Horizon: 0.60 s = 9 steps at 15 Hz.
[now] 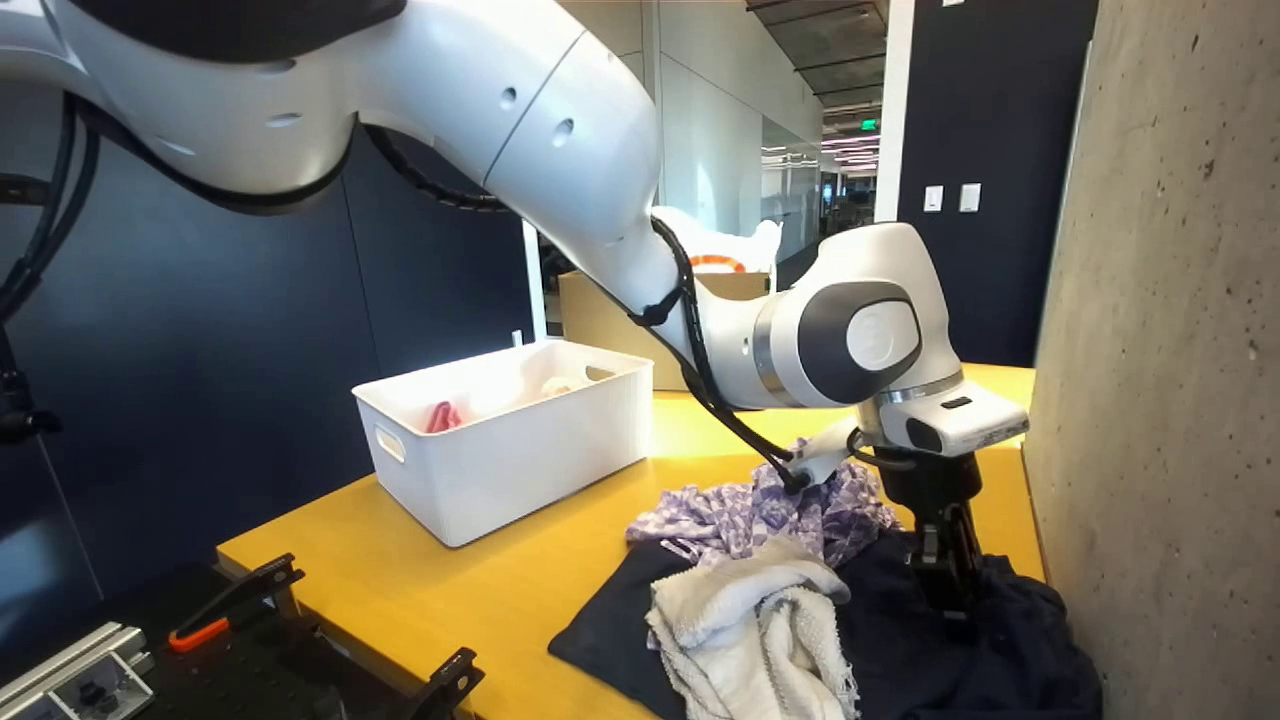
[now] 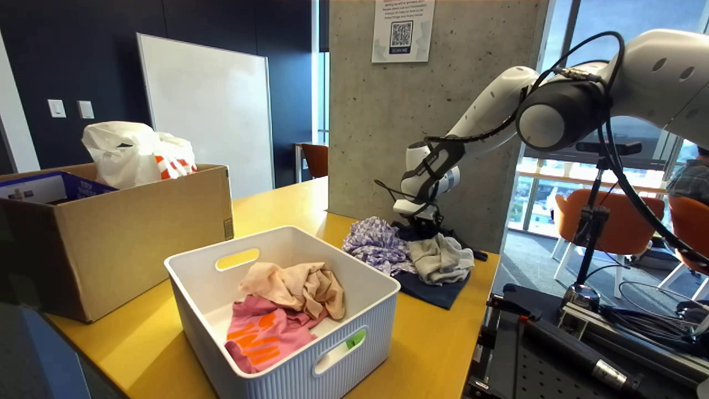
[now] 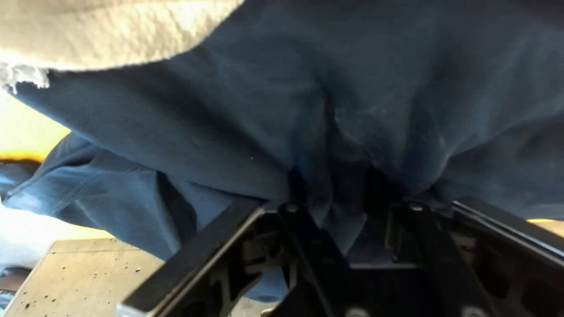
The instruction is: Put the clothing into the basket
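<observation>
My gripper [image 1: 950, 600] points down into a dark navy garment [image 1: 1015, 650] beside the concrete wall. In the wrist view the fingers [image 3: 337, 180] are drawn in on a bunched fold of the navy cloth [image 3: 198, 127], with creases running to them; the fingertips are partly buried. A grey-white cloth [image 1: 745, 640] lies on the navy garment, and a purple-and-white patterned cloth [image 1: 760, 505] lies behind it. The white basket [image 1: 540, 475] stands apart on the table; in an exterior view [image 2: 382, 318] it holds a pink garment [image 2: 271, 332] and a beige garment [image 2: 299, 288].
The yellow table [image 1: 400, 590] carries everything. A cardboard box [image 2: 149, 238] with plastic bags stands behind the basket. The concrete pillar [image 1: 1160, 380] is close to the gripper. A black robot stand [image 2: 543, 343] is at the table's edge.
</observation>
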Tool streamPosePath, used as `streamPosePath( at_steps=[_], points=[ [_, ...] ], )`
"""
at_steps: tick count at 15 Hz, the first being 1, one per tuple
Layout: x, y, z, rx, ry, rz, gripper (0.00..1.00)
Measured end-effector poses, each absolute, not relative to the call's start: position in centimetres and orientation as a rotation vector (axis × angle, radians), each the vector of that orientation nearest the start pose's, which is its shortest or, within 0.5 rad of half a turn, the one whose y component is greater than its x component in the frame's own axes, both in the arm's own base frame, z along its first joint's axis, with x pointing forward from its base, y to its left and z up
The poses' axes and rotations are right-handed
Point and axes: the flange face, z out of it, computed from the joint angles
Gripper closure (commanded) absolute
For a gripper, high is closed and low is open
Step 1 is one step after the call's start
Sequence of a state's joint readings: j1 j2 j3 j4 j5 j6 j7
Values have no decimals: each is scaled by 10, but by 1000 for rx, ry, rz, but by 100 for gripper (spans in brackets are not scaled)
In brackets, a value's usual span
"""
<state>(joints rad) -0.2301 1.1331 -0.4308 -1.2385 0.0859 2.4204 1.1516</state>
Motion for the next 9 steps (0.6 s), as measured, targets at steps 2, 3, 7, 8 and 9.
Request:
streamPosePath(
  at_steps=[2, 3, 7, 8, 9],
  points=[
    [651, -388, 122, -2347, 2461, -380, 100],
    [653, -387, 128, -2347, 2465, -400, 100],
    [665, -378, 172, -2336, 2471, -510, 99],
    [669, -372, 186, -2334, 2456, -533, 99],
    [672, -362, 201, -2343, 2424, -549, 99]
  ],
)
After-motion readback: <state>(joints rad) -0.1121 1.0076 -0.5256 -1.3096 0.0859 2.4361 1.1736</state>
